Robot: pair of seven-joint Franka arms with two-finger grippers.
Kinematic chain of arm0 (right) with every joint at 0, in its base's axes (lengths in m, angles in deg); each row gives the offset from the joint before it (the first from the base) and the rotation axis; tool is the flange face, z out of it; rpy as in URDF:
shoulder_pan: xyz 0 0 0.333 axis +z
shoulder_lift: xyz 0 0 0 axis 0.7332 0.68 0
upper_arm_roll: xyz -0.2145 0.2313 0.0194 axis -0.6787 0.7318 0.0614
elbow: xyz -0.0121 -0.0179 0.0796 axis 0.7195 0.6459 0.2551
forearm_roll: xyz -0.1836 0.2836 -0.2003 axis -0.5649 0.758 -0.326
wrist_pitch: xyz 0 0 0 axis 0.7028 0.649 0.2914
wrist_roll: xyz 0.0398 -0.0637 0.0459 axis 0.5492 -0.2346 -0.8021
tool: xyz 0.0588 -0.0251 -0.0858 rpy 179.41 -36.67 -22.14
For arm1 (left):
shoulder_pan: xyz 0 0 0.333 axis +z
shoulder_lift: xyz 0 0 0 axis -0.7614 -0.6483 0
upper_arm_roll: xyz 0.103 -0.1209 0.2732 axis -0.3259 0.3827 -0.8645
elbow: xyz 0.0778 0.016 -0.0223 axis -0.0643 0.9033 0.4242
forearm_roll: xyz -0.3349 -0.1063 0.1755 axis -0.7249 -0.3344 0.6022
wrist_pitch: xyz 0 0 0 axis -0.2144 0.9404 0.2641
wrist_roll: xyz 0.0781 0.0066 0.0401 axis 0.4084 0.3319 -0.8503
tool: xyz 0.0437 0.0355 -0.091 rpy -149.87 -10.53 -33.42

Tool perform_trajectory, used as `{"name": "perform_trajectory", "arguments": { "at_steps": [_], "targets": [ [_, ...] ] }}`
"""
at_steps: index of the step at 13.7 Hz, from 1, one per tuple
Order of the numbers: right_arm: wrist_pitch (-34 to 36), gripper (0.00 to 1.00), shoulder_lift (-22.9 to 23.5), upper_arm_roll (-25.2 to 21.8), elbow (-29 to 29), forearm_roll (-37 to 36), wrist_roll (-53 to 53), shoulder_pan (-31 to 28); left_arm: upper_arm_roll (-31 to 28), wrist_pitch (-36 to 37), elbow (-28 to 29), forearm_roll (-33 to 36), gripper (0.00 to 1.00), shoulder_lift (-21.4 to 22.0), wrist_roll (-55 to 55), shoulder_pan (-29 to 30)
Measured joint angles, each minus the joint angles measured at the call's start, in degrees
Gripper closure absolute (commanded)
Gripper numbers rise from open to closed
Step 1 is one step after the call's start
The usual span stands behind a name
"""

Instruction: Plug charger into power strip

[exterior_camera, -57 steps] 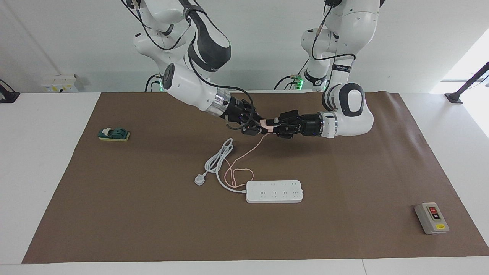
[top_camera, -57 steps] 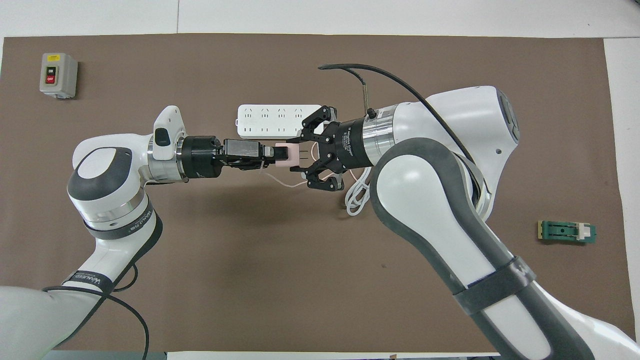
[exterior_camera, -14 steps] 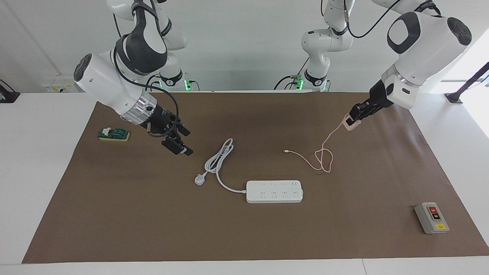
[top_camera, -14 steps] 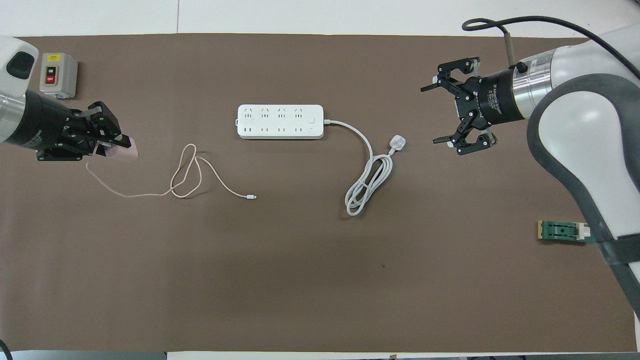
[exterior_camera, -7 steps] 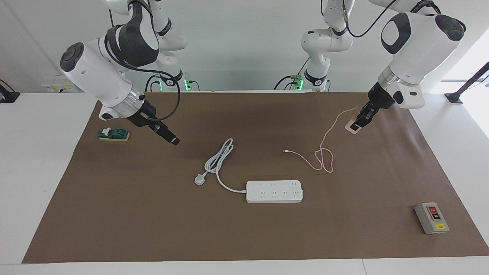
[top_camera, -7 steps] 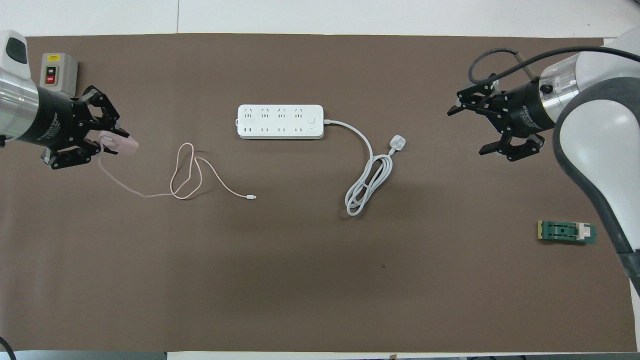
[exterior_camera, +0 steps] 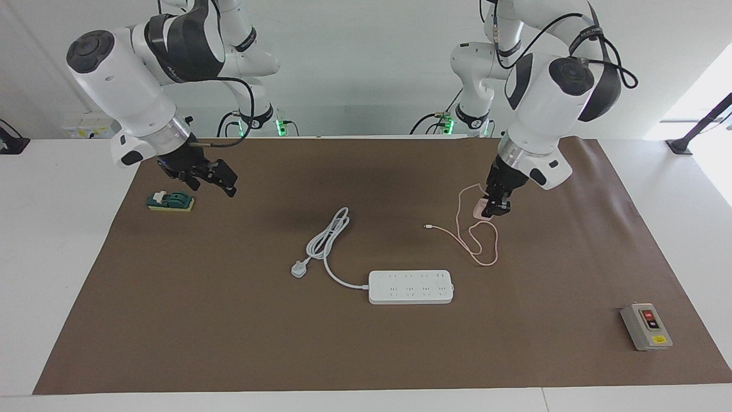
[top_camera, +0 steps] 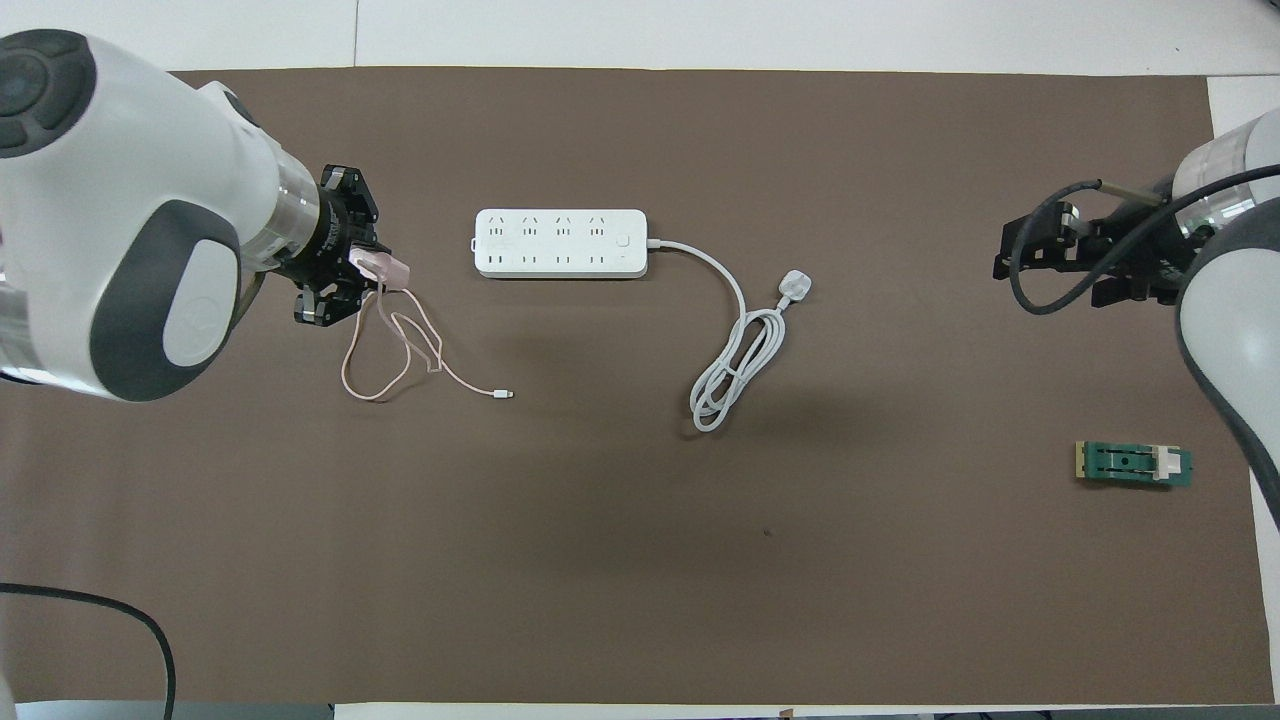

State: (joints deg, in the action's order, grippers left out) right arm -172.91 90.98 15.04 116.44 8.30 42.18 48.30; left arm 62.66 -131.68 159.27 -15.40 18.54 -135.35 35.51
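Note:
The charger (exterior_camera: 484, 211) (top_camera: 389, 266), a small pale pink cube, hangs well above the brown mat with my left gripper (exterior_camera: 495, 207) (top_camera: 368, 268) shut on it. Its thin pink cable (exterior_camera: 479, 243) (top_camera: 392, 350) drops in loops onto the mat and ends in a small connector. The power strip (exterior_camera: 410, 286) (top_camera: 560, 243), a long white bar with rows of sockets, lies flat mid-table, farther from the robots than the cable loops. My right gripper (exterior_camera: 230, 182) (top_camera: 1003, 255) hangs open and holds nothing, over the mat toward the right arm's end.
The strip's thick white cord coils beside it and ends in a white plug (exterior_camera: 298, 268) (top_camera: 793, 288). A green block (exterior_camera: 170, 201) (top_camera: 1133, 464) lies under the right arm. A grey box with red and black buttons (exterior_camera: 646, 327) sits at the left arm's end.
My left gripper has carried the charger toward the left arm's end, then partway back toward mid-table, bunching the cable loops. My right arm has drawn back toward its own end, still open.

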Motion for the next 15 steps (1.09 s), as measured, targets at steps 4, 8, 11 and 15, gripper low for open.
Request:
{"name": "perform_trajectory", "arguments": {
  "at_steps": [4,8,11,15],
  "targets": [
    [1.53,0.0,-2.81,-0.14,0.53,-3.94,-13.81,-1.14,-0.05,-4.33,-1.57,2.61,1.0,-8.08,-8.84,-3.56],
    [2.12,0.0,-6.7,-0.07,4.48,-6.71,-15.9,-1.43,-0.09,-4.81,-5.17,2.66,1.0,-12.64,-10.06,-4.32],
    [2.13,0.0,-8.11,-0.07,7.24,-7.14,-15.9,-1.5,-0.09,-5.87,-5.59,3.08,1.0,-13.72,-10.64,-4.6],
    [2.13,0.0,-8.24,-0.12,7.48,-7.31,-15.9,-2.55,-0.27,-5.81,-9.08,4.21,1.0,-17.47,-10.68,-4.6]
  ]
}}
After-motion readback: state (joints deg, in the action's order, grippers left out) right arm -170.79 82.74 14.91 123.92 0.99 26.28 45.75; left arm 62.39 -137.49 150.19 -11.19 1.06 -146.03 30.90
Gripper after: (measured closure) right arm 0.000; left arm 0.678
